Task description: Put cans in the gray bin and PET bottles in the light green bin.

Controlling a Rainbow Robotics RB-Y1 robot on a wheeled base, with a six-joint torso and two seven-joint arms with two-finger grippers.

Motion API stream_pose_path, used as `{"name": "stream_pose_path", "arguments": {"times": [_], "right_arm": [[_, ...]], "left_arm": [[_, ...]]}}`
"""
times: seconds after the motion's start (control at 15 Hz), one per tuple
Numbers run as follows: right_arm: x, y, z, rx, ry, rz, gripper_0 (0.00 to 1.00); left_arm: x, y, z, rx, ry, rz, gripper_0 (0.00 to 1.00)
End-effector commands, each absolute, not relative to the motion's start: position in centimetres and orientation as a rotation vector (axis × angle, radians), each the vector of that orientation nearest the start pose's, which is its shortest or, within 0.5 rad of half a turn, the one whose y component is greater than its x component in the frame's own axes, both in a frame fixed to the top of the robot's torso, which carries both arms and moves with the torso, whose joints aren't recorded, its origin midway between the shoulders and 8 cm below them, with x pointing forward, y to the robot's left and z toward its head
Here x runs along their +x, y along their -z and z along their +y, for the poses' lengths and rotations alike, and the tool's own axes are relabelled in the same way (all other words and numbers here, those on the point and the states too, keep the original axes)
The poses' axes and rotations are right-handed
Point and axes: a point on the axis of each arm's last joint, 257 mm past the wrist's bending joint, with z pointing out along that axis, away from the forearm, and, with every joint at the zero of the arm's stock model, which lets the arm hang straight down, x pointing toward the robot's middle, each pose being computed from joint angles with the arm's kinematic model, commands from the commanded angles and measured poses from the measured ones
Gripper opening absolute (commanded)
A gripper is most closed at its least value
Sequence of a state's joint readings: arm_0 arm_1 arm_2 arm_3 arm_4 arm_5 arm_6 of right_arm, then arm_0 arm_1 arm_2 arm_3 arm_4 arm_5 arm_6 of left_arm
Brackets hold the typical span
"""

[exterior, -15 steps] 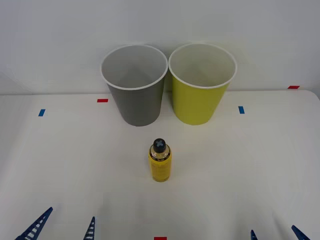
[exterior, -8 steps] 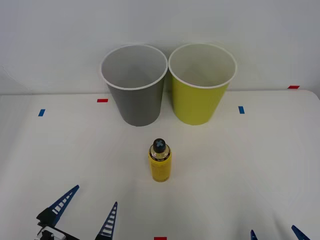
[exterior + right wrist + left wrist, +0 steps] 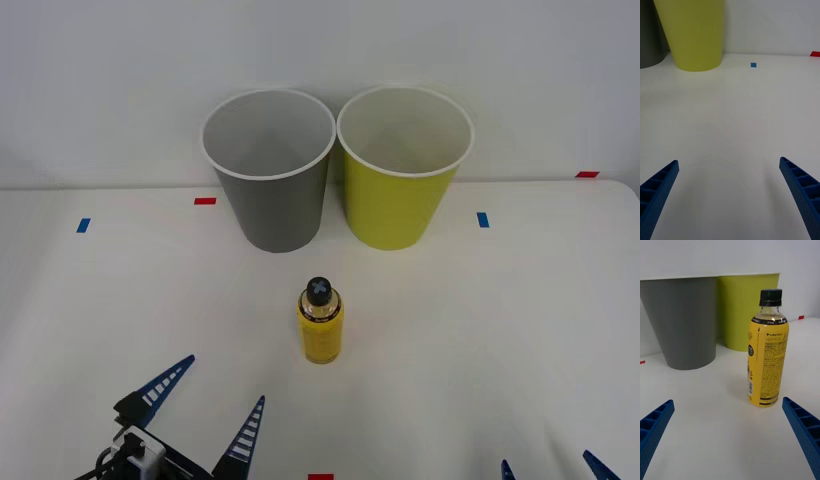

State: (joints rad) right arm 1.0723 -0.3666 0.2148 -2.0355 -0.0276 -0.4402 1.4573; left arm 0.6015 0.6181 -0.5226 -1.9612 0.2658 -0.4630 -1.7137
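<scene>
The gray bin point(image 3: 268, 170) and the light green bin point(image 3: 404, 165) stand side by side at the far side of the table point(image 3: 520, 320), both with nothing inside. The bottle point(image 3: 320, 321) stands upright in front of them, capped. The left gripper point(image 3: 205, 410) is wide apart, holding nothing, near the bottle. The right gripper point(image 3: 548, 468) waits at the near edge, also spread and holding nothing.

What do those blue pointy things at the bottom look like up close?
They are the robot's fingers. The left gripper has two bright blue, tapered, wedge-shaped fingers with pale ribbed slots, mounted on a black base with a white block and a dark cable. The right gripper shows two matching blue tips.
</scene>
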Motion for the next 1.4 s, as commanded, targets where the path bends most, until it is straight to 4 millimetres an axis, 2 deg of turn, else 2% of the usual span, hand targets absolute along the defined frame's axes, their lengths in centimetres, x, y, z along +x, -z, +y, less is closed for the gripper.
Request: {"name": "stream_pose_path", "arguments": {"times": [0.07, 0.33, 0.8, 1.13, 1.4], "right_arm": [[21.3, 29.5, -26.1, -0.095, -0.029, 1.763, 0.93], [21.3, 29.5, -26.1, -0.095, -0.029, 1.763, 0.94], [21.3, 29.5, -26.1, -0.095, -0.029, 1.763, 0.93], [21.3, 29.5, -26.1, -0.095, -0.029, 1.763, 0.93], [21.3, 29.5, -26.1, -0.095, -0.029, 1.763, 0.93]], "left_arm": [[31.0, 25.5, 12.4, 0.465, 0.335, 1.464, 1.0], [32.3, 24.9, 9.2, 0.464, 0.404, 1.46, 1.0], [34.9, 24.5, 7.3, 0.468, 0.432, 1.464, 1.0], [35.3, 24.0, 4.8, 0.457, 0.497, 1.45, 1.0], [36.3, 23.9, 3.8, 0.469, 0.504, 1.463, 1.0]]}}
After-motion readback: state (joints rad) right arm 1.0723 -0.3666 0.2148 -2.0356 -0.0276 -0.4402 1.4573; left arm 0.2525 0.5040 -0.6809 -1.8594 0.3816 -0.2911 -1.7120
